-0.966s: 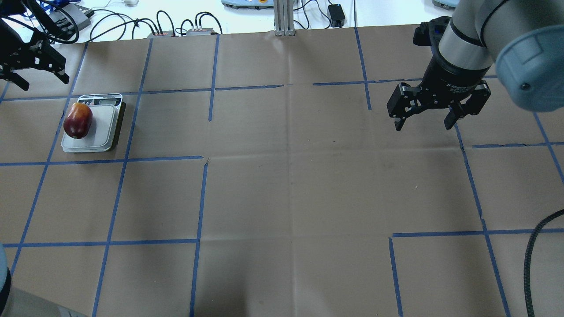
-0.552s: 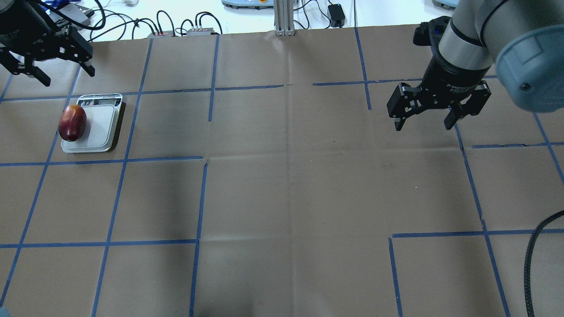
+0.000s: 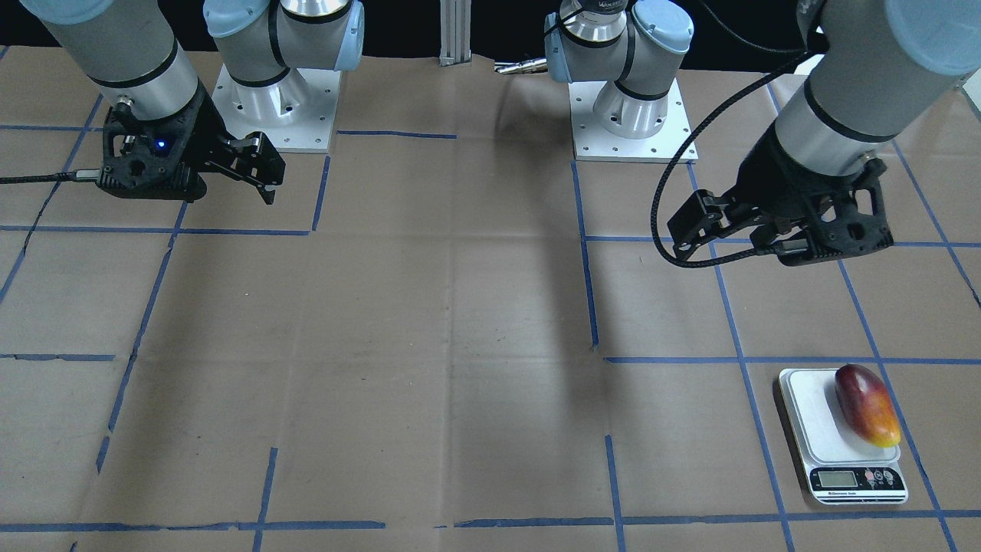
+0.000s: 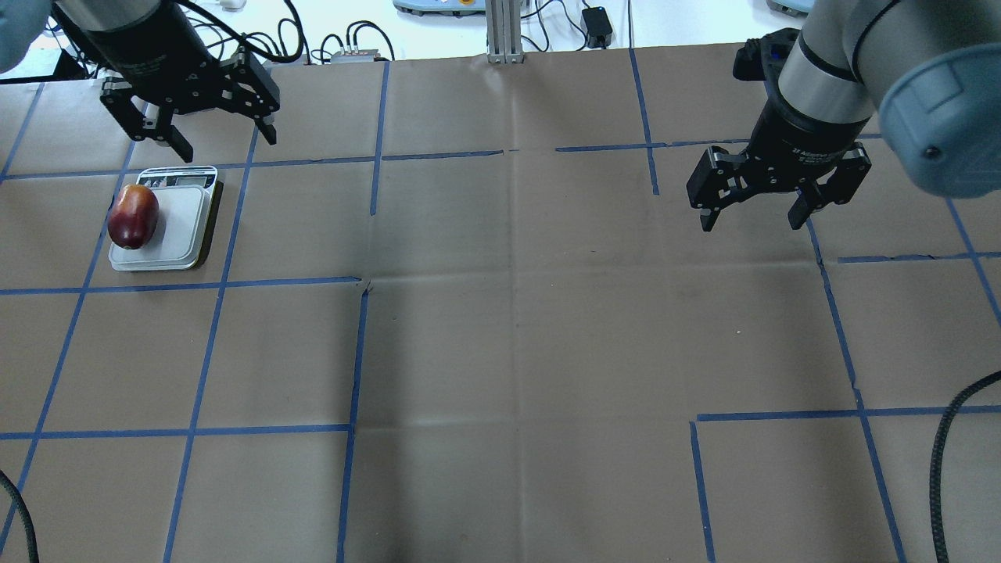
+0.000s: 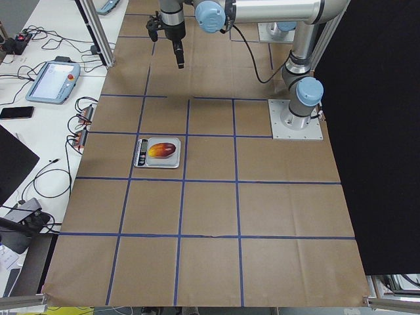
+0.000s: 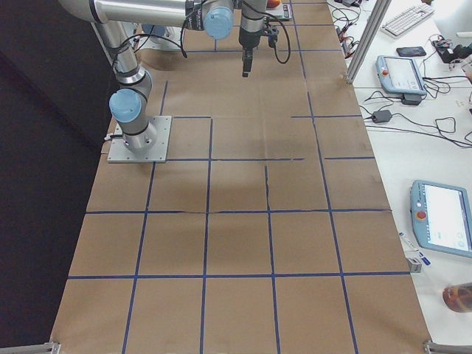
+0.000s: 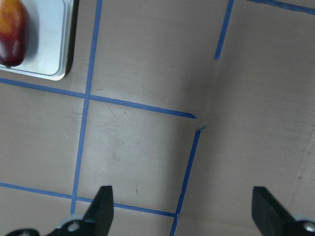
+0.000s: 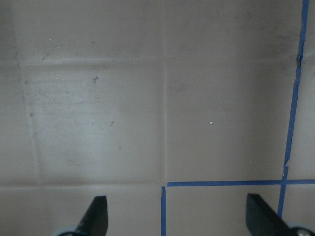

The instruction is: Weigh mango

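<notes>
The mango (image 4: 133,216), dark red with an orange-yellow end, lies on the left part of a small white digital scale (image 4: 181,234) at the table's left. It also shows in the front-facing view (image 3: 866,404) and at the top left of the left wrist view (image 7: 12,32). My left gripper (image 4: 227,145) is open and empty. It hangs in the air beyond the scale's far right corner, apart from the mango. My right gripper (image 4: 752,225) is open and empty above bare paper at the table's right.
Brown paper with a grid of blue tape (image 4: 356,352) covers the table. An aluminium post (image 4: 504,31), cables and small boxes (image 4: 352,55) line the far edge. A black cable (image 4: 950,453) hangs at the near right.
My left gripper has moved to the right, from the table's far left edge to beyond the scale. The mango has shifted slightly on the scale. The right arm has not moved.
</notes>
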{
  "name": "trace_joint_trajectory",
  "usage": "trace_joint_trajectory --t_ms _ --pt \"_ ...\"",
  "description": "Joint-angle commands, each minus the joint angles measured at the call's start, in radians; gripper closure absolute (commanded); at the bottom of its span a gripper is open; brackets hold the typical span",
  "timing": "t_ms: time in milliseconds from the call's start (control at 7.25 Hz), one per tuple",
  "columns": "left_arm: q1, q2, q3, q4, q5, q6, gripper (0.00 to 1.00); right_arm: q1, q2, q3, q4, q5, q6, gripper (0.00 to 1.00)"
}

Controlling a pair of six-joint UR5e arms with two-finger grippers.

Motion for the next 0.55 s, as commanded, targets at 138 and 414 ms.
trace_joint_trajectory --t_ms 138,414 --pt "-0.089 0.065 -0.123 0.013 0.008 -0.011 0.0 0.0 0.0 0.0 0.0 0.0 0.0 0.0" --pt "-0.082 0.137 -0.192 0.053 0.01 0.041 0.0 0.0 0.0 0.0 0.0 0.0 0.0 0.0"
